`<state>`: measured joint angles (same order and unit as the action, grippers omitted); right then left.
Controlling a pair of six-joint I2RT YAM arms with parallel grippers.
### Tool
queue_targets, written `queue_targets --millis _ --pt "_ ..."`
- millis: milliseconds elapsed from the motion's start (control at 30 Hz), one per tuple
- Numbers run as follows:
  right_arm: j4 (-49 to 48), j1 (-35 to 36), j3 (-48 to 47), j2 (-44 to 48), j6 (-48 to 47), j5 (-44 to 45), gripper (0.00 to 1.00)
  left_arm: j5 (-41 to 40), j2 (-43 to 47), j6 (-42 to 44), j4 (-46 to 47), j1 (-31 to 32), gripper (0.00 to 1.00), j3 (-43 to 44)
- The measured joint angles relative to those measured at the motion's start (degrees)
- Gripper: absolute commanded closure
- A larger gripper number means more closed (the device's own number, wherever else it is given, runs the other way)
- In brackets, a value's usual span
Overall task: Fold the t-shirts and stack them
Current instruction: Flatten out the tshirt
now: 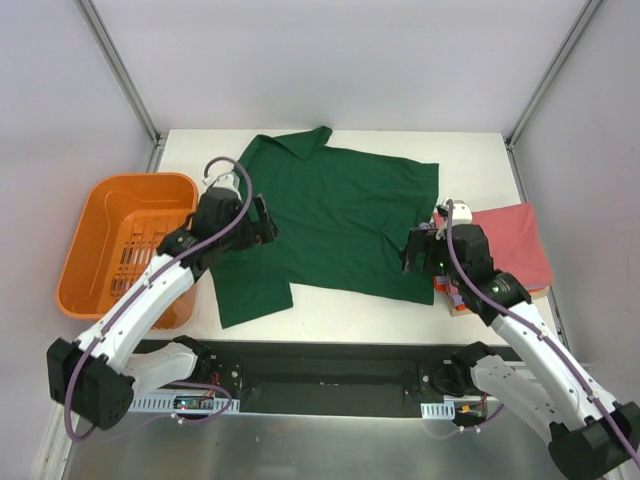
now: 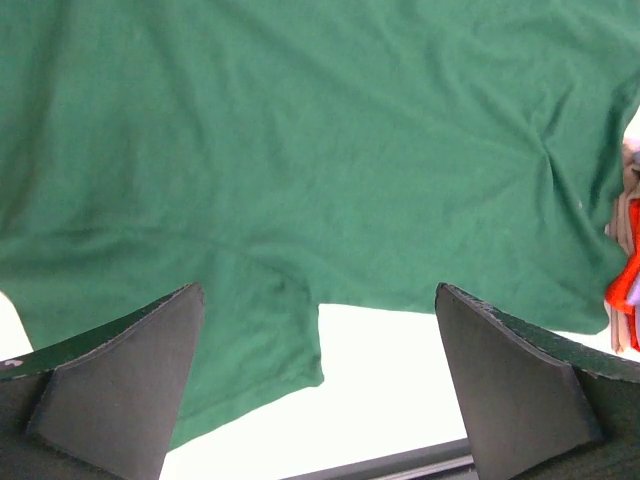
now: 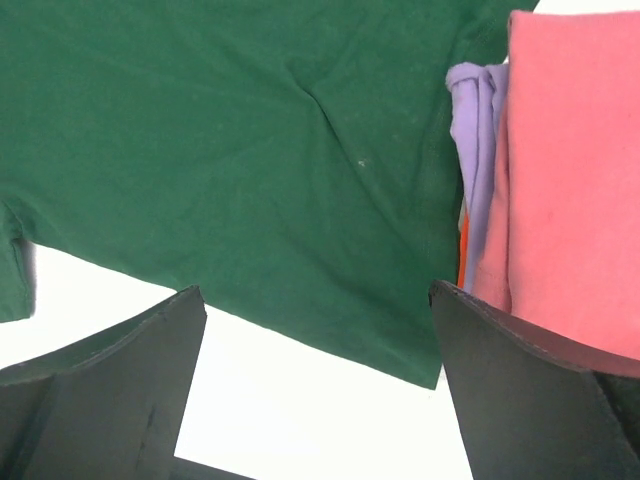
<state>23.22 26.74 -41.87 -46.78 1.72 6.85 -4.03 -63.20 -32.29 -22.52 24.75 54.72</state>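
A big dark green shirt [image 1: 335,220] lies spread out flat on the white table [image 1: 470,150]. Its collar points to the left side of the table. One short sleeve sticks out at the near left. The cloth has a few small wrinkles and its far sleeve is folded over. The left claw [image 1: 262,222] hangs over the left part of the green shirt, close to that sleeve. In the left wrist view its two dark fingers [image 2: 120,380] stand far apart, so this claw is wide open, with the sleeve and a bit of white table showing between them. The right claw [image 1: 412,250] hangs over the near right corner of the green shirt. It is wide open too, and in the right wrist view the edge of the shirt runs between its fingers [image 3: 520,390]. Just beside that corner, on the right side of the table, sits a small pile of folded shirts. The pink-red shirt [image 1: 510,245] is on top. A purple shirt [image 3: 478,150] peeks out under it, and a thin strip of an orange shirt [image 3: 462,255] shows lower down. The green shirt comes right up to the pile. An orange basket [image 1: 100,250] with slots in it sits at the left side of the table, next to the left arm.
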Motion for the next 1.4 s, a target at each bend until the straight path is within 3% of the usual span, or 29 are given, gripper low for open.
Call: queue_targets --millis 267,633,900,1167,1400 --pt "-4.07 -0.52 5.33 5.27 1.22 -1.53 0.04 1.27 13.38 -4.57 -1.60 0.02 0.01 -11.26" --pt "-2.84 -0.70 7.85 6.88 1.05 0.44 0.04 2.56 16.41 -9.84 -9.88 0.02 0.01 -23.96" --pt "-2.64 -0.81 9.77 6.86 1.05 2.84 0.04 -0.15 25.86 -12.96 -17.64 0.04 0.01 -24.17" --pt "-2.54 -1.01 10.84 8.41 1.05 2.99 0.04 -7.04 25.24 -19.87 -22.75 0.04 0.01 -24.22" --pt "-2.89 -1.03 10.99 8.37 1.07 2.34 0.04 -12.46 26.38 -26.29 -22.34 0.39 0.09 -27.41"
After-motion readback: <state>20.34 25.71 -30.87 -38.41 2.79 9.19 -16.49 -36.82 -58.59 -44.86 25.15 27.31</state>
